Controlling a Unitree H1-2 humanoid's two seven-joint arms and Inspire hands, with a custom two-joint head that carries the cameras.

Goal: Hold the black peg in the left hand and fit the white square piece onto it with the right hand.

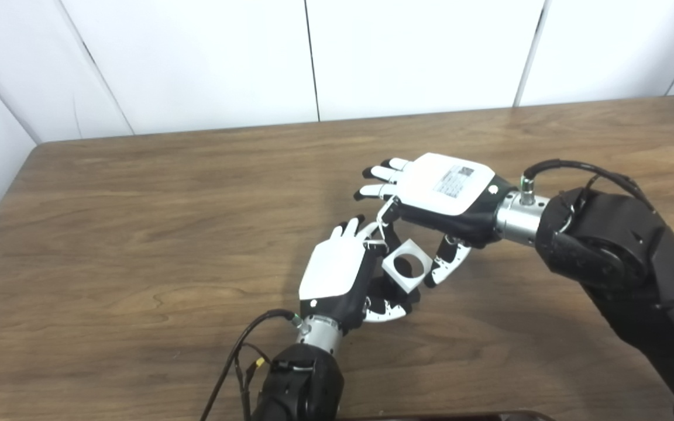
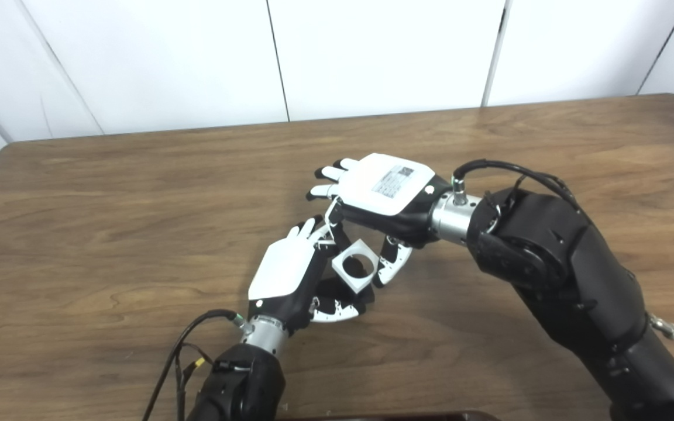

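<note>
The left hand (image 1: 337, 275) curls around a mostly hidden peg; the right hand (image 1: 445, 193) pinches the square (image 1: 406, 266). Misaligned, its hole could jam or slip free.

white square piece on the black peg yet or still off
Cannot tell: the white square plastic piece sits between both hands, its round hole looks dark, no peg clearly visible.

The left hand (image 1: 337, 275), its white back turned up, curls its index finger and thumb around what it holds, while the right hand (image 1: 439, 196) reaches in just above it, wrist bent, long fingers (image 1: 381, 173) stretched out and thumb (image 1: 445, 263) pointing down.
</note>
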